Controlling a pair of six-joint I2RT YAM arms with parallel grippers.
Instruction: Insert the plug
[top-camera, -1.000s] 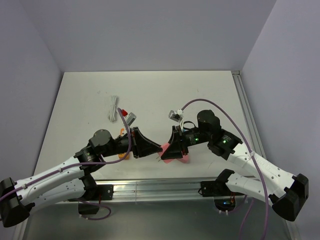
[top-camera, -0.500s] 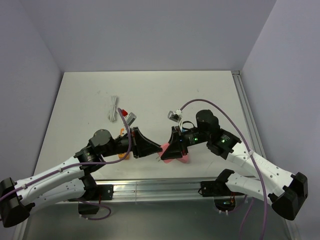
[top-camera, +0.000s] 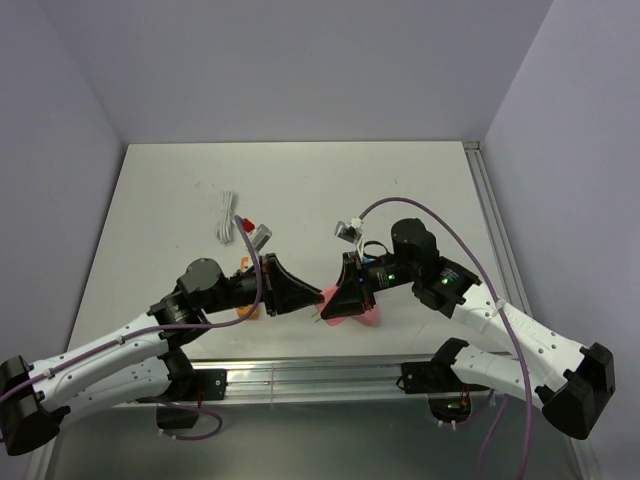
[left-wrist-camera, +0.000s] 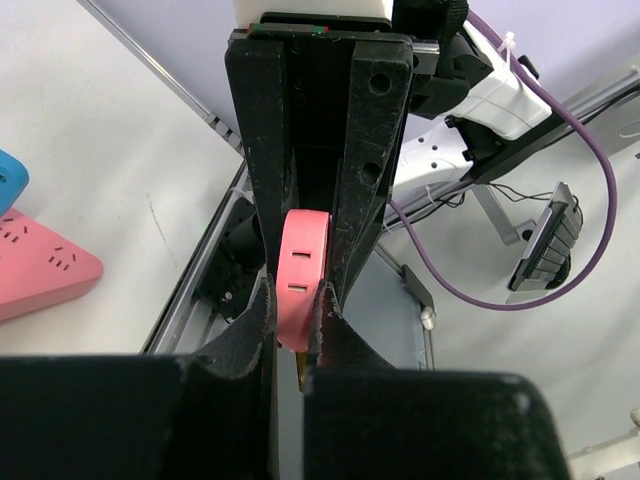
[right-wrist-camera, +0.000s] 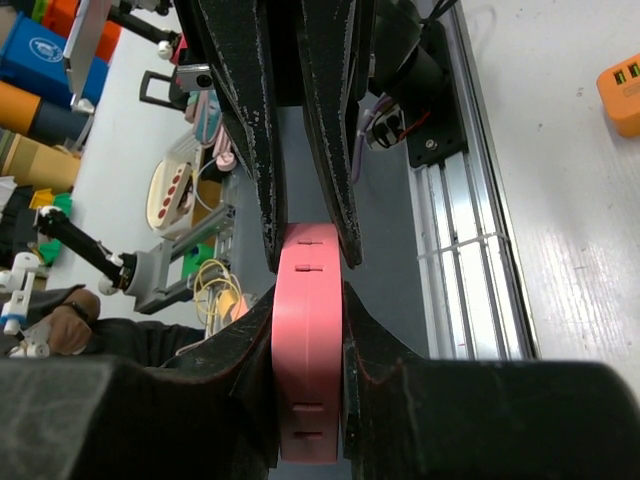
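Note:
The bright-blue plug (left-wrist-camera: 8, 180) shows only at the left edge of the left wrist view, resting on the pink socket block (left-wrist-camera: 40, 270); whether it is seated there I cannot tell. Between the two arms hangs a pink square plug (left-wrist-camera: 300, 260) with slots along its edge and a brass prong under it. My left gripper (left-wrist-camera: 296, 310) is shut on one end of it. My right gripper (right-wrist-camera: 308, 300) presses both fingers on the other end of that pink square plug (right-wrist-camera: 308, 380). From above, the two grippers meet tip to tip (top-camera: 325, 296) over the socket block (top-camera: 365, 318).
An orange charger (top-camera: 243, 312) lies under the left arm. A coiled white cable (top-camera: 225, 215) and a small red piece (top-camera: 255, 232) lie behind it. The right wrist camera sits behind the right gripper. The aluminium rail (top-camera: 300, 375) runs along the near edge.
The right gripper's fingers have closed in onto the pink square plug. The right arm has shifted very slightly; the left arm has held still.

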